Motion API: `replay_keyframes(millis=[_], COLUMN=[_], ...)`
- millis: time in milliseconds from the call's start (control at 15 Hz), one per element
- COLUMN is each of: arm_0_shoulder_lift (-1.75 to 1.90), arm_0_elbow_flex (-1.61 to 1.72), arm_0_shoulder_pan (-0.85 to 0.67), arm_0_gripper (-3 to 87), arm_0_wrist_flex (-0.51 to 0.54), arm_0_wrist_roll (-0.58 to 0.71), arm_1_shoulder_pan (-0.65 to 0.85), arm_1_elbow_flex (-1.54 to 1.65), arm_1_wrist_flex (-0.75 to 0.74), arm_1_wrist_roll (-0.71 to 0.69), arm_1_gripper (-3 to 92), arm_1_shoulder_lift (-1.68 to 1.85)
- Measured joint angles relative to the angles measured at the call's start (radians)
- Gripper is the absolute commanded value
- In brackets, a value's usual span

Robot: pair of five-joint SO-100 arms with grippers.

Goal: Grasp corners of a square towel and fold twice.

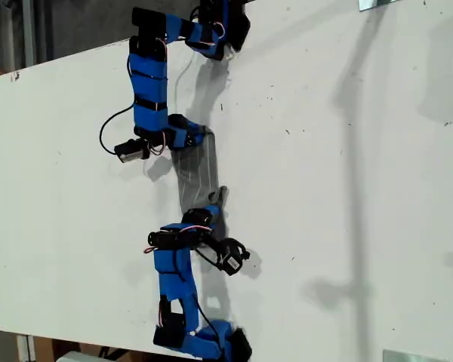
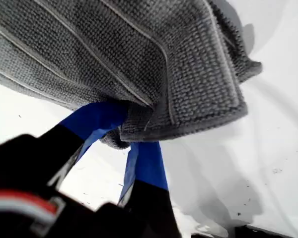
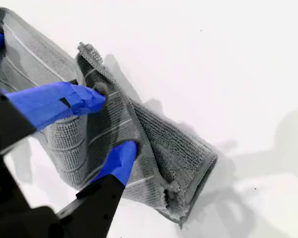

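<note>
White table (image 1: 325, 188); towel (image 1: 198, 172) bunched between both grippers, seemingly pinched.

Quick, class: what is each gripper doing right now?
My first gripper: shut on the towel, pinching its folded edge.
My second gripper: shut on the towel, fingers clamped across the bunched fabric.
</note>
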Motion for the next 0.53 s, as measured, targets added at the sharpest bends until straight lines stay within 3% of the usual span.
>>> replay_keyframes(millis=[267,533], arm_0_shoulder_lift=[-0.054,-0.08], arm_0_elbow_flex=[-0.006,-0.006], arm_0_shoulder_pan=[0.02,0.075], arm_0_gripper=[13.7,22.6], arm_0_wrist_flex=[-0.061,-0.173], arm_0_wrist_roll=[-0.002,0.107], arm_1_shoulder_pan=[0.0,-0.003], arm_1_elbow_flex=[0.0,0.0], arm_1_wrist_flex=[0.0,0.0], arm_1_wrist_roll=[0.0,0.0], arm_1_gripper=[-0.1,-0.1], arm_1_shoulder_lift=[0.0,0.0])
